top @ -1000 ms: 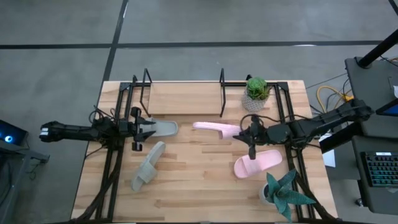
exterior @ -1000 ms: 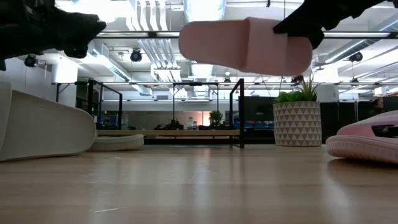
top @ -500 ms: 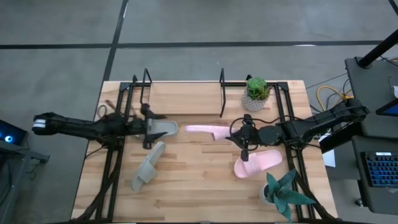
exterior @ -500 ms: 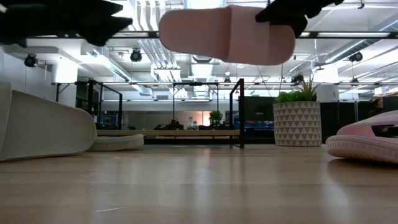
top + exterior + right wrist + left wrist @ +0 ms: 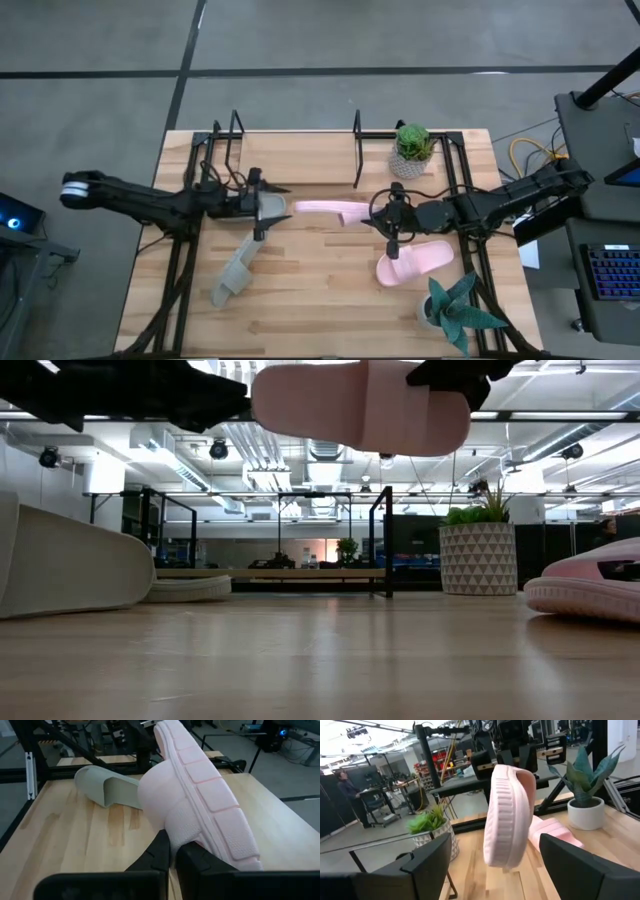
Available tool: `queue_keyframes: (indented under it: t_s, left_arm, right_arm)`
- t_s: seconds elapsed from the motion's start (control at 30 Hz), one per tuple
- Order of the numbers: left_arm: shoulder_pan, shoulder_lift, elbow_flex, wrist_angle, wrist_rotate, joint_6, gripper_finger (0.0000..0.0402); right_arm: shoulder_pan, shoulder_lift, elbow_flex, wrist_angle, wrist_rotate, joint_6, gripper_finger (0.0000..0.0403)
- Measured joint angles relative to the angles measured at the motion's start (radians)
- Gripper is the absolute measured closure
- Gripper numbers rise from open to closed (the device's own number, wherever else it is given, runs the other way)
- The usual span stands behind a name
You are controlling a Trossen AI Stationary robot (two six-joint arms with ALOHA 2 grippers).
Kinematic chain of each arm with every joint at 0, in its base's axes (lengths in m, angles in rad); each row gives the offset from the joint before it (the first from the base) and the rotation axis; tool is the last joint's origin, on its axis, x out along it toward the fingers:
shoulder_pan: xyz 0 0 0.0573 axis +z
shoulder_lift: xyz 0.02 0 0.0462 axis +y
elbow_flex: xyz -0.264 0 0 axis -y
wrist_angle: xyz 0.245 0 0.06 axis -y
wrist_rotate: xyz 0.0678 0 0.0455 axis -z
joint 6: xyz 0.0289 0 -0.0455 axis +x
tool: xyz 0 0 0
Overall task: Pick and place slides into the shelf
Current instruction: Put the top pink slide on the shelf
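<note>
A pale pink slide [image 5: 328,210] hangs on edge above the table's middle, with my right gripper [image 5: 385,217] shut on it. My left gripper [image 5: 278,206] is open, level, facing it from the left. The slide's heel end [image 5: 506,820] stands just ahead of the open fingers [image 5: 427,862], and I see no touch. One grey-green slide [image 5: 272,208] lies flat on the table below my left gripper. The other grey-green slide [image 5: 237,268] rests on its side nearer the front. A second pink slide [image 5: 413,262] lies at the right. The shelf [image 5: 300,158] stands at the far edge. My right gripper pinches the pink slide's strap [image 5: 175,837] between its two shut fingers [image 5: 161,851]. It comes from the table's right, slanting slightly down. The slide is lifted clear of the table and turned on edge, with its ribbed sole [image 5: 210,795] to one side and its heel toward the left arm.
A potted plant [image 5: 412,148] in a patterned white pot stands at the shelf's right end. A second plant [image 5: 455,308] stands at the near right corner. Black frame rails [image 5: 180,260] run along both sides of the table. Bare tabletop lies across the near middle.
My left gripper has gone toward the table's right and up, from the grey-green slide to the pink slide's heel. My right gripper has carried the pink slide a little toward the left and higher, and the slide has rolled more onto its edge.
</note>
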Motion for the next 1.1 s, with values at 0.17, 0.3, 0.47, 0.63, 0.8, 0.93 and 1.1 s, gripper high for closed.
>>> queue_keyframes:
  t_s: [0.17, 0.3, 0.47, 0.63, 0.8, 0.93, 1.1]
  left_arm:
    - [0.000, 0.041, 0.000, 0.083, -0.001, 0.007, 0.0116]
    - [0.000, 0.078, 0.000, 0.137, -0.001, 0.007, 0.0116]
    - [0.000, 0.138, 0.033, 0.141, 0.000, 0.001, 0.0116]
    - [0.000, 0.207, 0.089, 0.141, -0.001, 0.000, 0.0116]
    - [0.000, 0.257, 0.122, 0.137, -0.001, 0.007, 0.0116]
    - [0.000, 0.281, 0.135, 0.137, -0.002, 0.032, 0.0116]
    - [0.000, 0.284, 0.140, 0.136, -0.002, 0.025, 0.0121]
  right_arm:
    - [0.000, 0.001, 0.000, 0.001, 0.000, 0.000, 0.0394]
    - [0.000, 0.000, 0.000, 0.001, 0.000, 0.000, 0.0394]
    - [0.000, 0.000, 0.000, 0.001, 0.000, 0.000, 0.0394]
    - [0.000, 0.000, 0.000, 0.001, 0.000, 0.000, 0.0394]
    - [0.000, -0.001, 0.000, -0.001, 0.000, 0.000, 0.0394]
    - [0.000, -0.001, 0.000, -0.001, 0.000, 0.000, 0.0394]
    - [0.000, -0.001, 0.000, -0.002, -0.004, 0.000, 0.0394]
